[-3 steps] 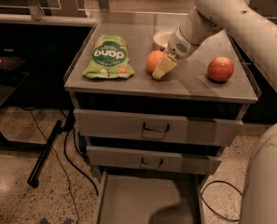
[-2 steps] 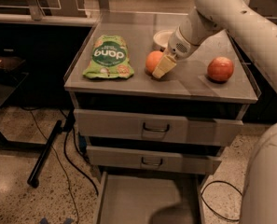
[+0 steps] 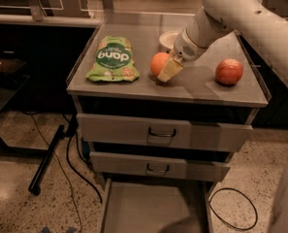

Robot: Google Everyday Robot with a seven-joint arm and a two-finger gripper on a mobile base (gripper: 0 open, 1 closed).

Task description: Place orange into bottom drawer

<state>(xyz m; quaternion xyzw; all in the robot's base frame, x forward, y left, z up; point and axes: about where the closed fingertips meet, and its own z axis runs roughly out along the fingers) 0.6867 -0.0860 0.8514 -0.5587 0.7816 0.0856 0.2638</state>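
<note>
The orange (image 3: 158,62) sits on the grey cabinet top (image 3: 192,89), near its middle. My gripper (image 3: 165,73) is down at the orange's right side and touches it; its pale tip rests on the top beside the fruit. Whether it holds the orange does not show. The bottom drawer (image 3: 151,208) is pulled out below, a wide shallow grey tray with nothing in it. My white arm (image 3: 240,13) reaches in from the upper right.
A green snack bag (image 3: 112,58) lies on the left of the top. A red apple (image 3: 229,71) sits at the right. A white bowl (image 3: 169,39) stands behind the orange. The two upper drawers (image 3: 163,132) are shut. Cables (image 3: 231,210) lie on the floor.
</note>
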